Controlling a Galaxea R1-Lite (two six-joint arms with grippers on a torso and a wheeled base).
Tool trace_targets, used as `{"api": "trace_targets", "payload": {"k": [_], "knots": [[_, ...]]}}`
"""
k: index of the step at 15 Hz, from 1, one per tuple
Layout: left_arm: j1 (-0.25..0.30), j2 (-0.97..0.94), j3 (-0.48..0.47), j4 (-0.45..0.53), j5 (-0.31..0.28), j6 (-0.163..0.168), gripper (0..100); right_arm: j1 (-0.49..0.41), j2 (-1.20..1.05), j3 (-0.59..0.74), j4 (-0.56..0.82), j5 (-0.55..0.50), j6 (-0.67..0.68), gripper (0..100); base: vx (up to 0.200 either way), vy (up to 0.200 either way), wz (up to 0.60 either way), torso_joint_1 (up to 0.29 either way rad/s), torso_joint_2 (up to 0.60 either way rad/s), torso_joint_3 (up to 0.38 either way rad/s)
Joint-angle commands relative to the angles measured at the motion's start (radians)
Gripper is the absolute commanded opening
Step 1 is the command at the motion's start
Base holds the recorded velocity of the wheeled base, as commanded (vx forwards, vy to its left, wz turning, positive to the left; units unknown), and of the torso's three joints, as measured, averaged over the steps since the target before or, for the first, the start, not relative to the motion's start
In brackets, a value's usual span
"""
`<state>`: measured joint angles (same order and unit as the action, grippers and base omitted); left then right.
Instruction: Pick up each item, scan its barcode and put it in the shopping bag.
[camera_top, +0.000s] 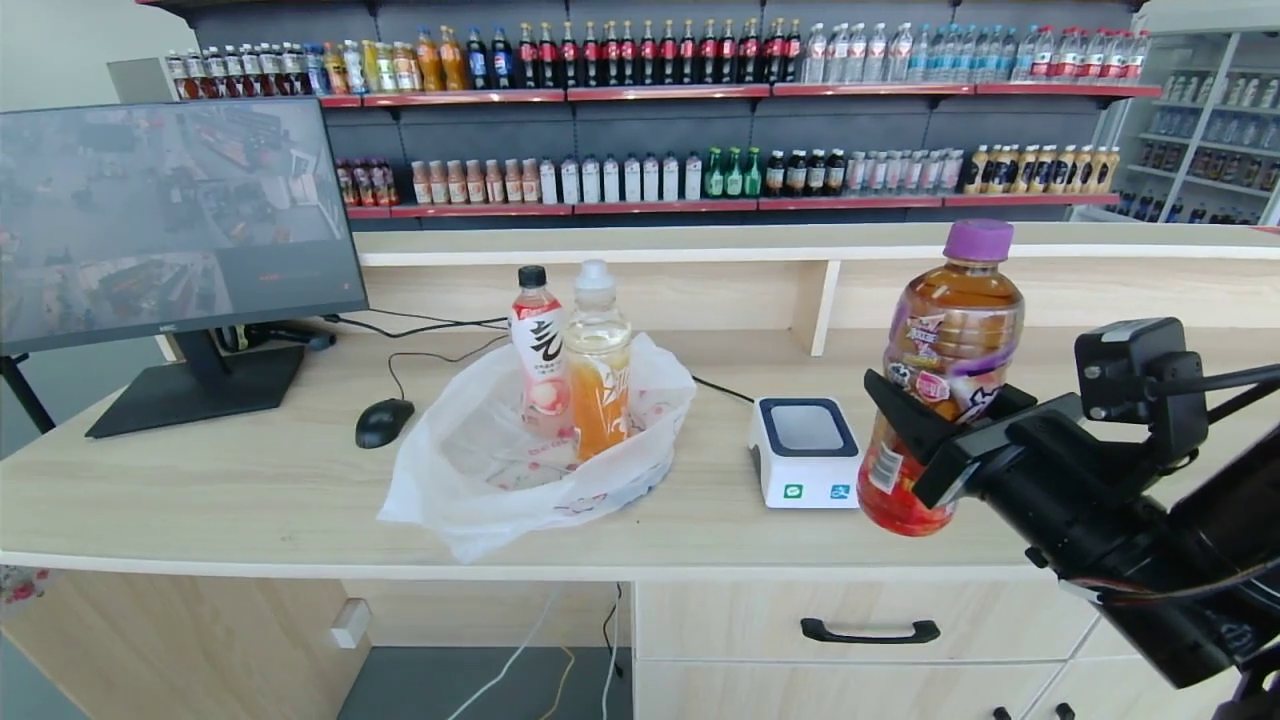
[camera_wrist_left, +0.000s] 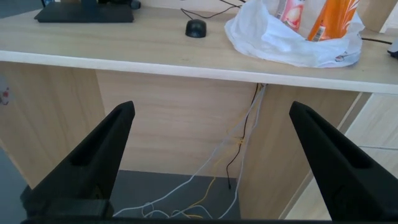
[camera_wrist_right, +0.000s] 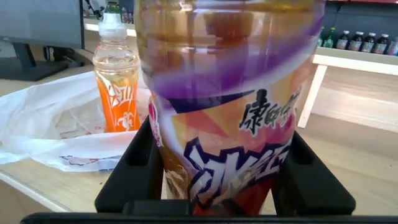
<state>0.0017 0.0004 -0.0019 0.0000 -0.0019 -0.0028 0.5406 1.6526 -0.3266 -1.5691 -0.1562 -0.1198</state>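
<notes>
1. Left tool (camera_wrist_left: 211, 143) is held before the desk's (camera_wrist_left: 124, 50) front, a little above the top's height; its two black fingers (camera_wrist_left: 99, 155) stand wide apart with nothing between them; loose cables (camera_wrist_left: 242, 143) hang under the desk beyond it.
2. Right tool (camera_top: 905, 440) is clamped on a tea bottle (camera_top: 950, 330) with a purple cap, its fingers (camera_wrist_right: 134, 162) pressed to both sides of the lower label; the bottle is upright, leaning a little, near the desk's front edge and just right of the scanner (camera_top: 805, 450); whether its base touches the desk I cannot tell.
3. A drawer handle (camera_top: 868, 632) sits in the front panel below the scanner.
4. The scanner, white with a dark-framed window facing up, rests on the desk between the held bottle and the bag (camera_top: 480, 450).
5. The white plastic bag lies open mid-desk; two bottles stand upright inside, touching: an orange bottle (camera_top: 598, 380) with a white cap, and on its left a pink bottle (camera_top: 535, 350) with a black cap.
6. A black mouse (camera_top: 384, 422) lies just left of the bag; its cord runs back.
7. A monitor (camera_top: 170, 220) stands at the desk's far left; its screen is lit.
8. Beyond the desk, shelves (camera_top: 660, 95) carry rows of bottled drinks.
</notes>
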Motion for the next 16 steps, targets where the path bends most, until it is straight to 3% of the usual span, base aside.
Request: {"api": "trace_targets", "payload": {"k": [1,3,7,14,16], "knots": [[0.0,0.0,0.0,0.002,0.0,0.0,100,0.004,-0.002,-0.005,-0.002,0.003,-0.008,0,0.0,0.0,0.0,0.0,0.0,0.0],[-0.002,0.0,0.0,0.002,0.0,0.0,100,0.009,0.0,-0.006,-0.002,0.012,-0.04,0,0.0,0.0,0.0,0.0,0.0,0.0],[-0.002,0.0,0.0,0.002,0.0,0.0,100,0.002,0.003,-0.051,-0.002,0.141,-0.159,0,0.0,0.0,0.0,0.0,0.0,0.0],[-0.002,0.0,0.0,0.002,0.0,-0.002,100,0.012,0.148,-0.261,-0.002,0.325,-0.509,0,0.0,0.0,0.0,0.0,0.0,0.0],[-0.002,0.0,0.0,0.002,0.0,0.0,100,-0.001,0.225,-0.29,-0.002,0.426,-0.603,0,0.0,0.0,0.0,0.0,0.0,0.0]]}}
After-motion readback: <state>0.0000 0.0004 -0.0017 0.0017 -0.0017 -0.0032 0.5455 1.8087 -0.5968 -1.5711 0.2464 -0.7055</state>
